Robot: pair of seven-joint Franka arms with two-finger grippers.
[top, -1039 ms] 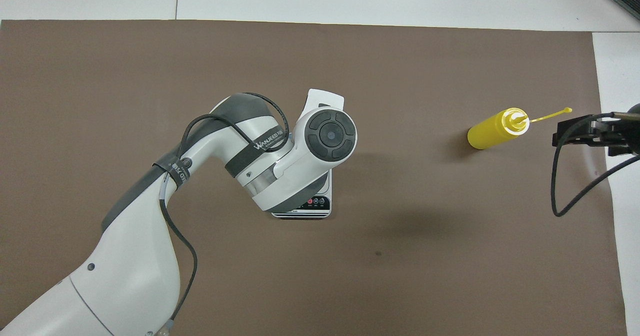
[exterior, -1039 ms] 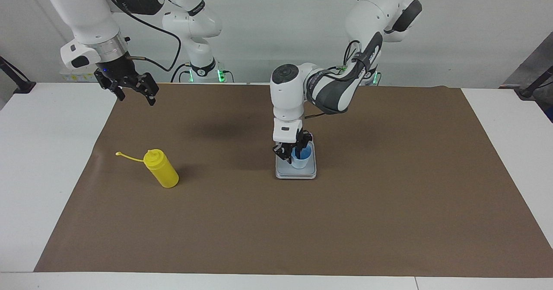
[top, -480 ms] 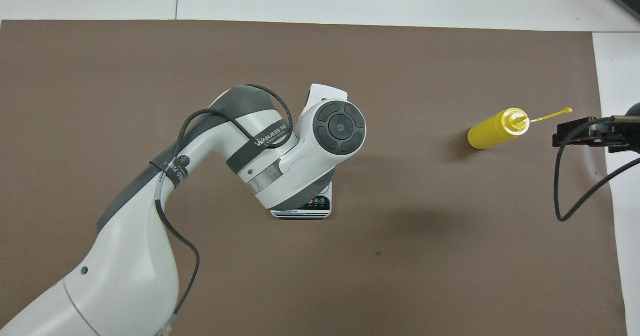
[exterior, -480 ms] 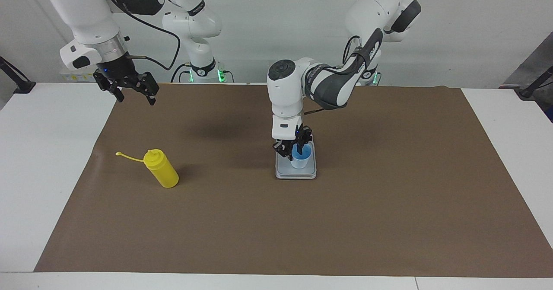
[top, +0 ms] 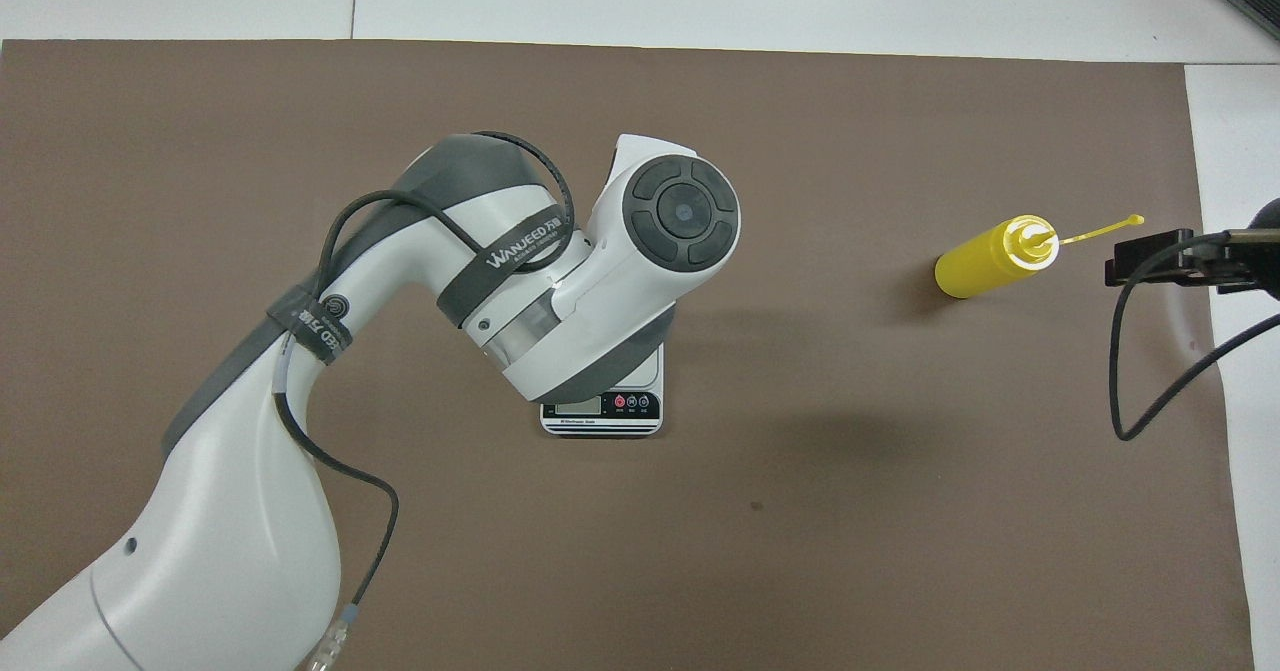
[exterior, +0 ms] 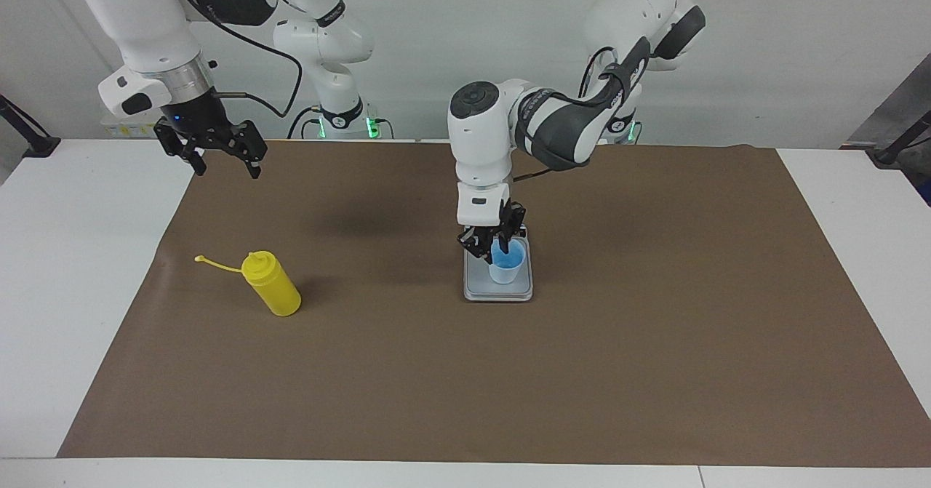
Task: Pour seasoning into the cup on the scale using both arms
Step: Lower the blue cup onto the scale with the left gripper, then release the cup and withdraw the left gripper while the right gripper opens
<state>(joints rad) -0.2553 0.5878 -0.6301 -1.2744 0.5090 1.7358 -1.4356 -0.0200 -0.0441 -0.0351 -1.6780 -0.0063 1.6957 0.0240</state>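
Observation:
The light blue cup (exterior: pixel 507 264) stands on the silver-grey scale (exterior: pixel 476 289) in the middle of the brown mat. My left gripper (exterior: pixel 493 248) hangs just above the cup's rim, fingers apart, one fingertip (exterior: pixel 503 245) still over the cup's mouth, holding nothing. In the overhead view the left arm hides the cup, and only the scale's display end (top: pixel 600 415) shows. The yellow seasoning bottle (exterior: pixel 271 292) stands on the mat toward the right arm's end, its tip strap sticking out sideways. My right gripper (exterior: pixel 217 155) hovers open over the mat's edge at the right arm's end, apart from the bottle (top: pixel 985 259).
The brown mat (exterior: pixel 654 372) covers most of the white table (exterior: pixel 65 270). A black cable loops down from the right wrist (top: pixel 1125 371).
My left gripper has risen off the cup, which stays on the scale. The right gripper has hardly moved.

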